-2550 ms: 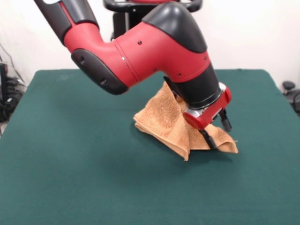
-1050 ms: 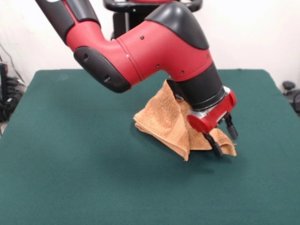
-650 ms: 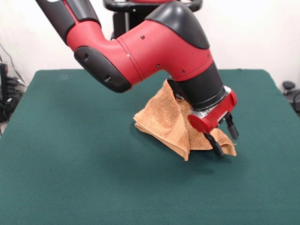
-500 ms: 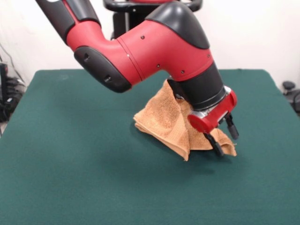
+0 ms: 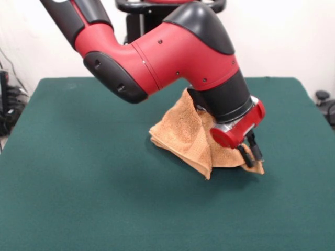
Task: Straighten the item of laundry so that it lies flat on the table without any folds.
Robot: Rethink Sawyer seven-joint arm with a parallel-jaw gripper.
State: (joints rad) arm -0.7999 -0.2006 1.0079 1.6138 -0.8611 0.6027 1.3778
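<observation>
The orange-tan towel (image 5: 182, 132) lies crumpled and folded in a heap at the middle of the dark green table (image 5: 78, 183). Part of it is hidden behind the arm's wrist. My gripper (image 5: 252, 156) is down at the towel's right corner, near the table surface. Its two black fingers (image 5: 256, 152) are about half open around the cloth at that corner. No white tag shows.
The red and black arm (image 5: 172, 52) reaches down from the top over the towel and hides the table behind it. The pedestal (image 5: 141, 15) stands at the far edge. Dark objects (image 5: 324, 102) sit off the table's right edge.
The gripper moved a little right, toward the towel's right corner. Its fingers, spread apart half a second ago, have closed partway around the corner of the cloth.
</observation>
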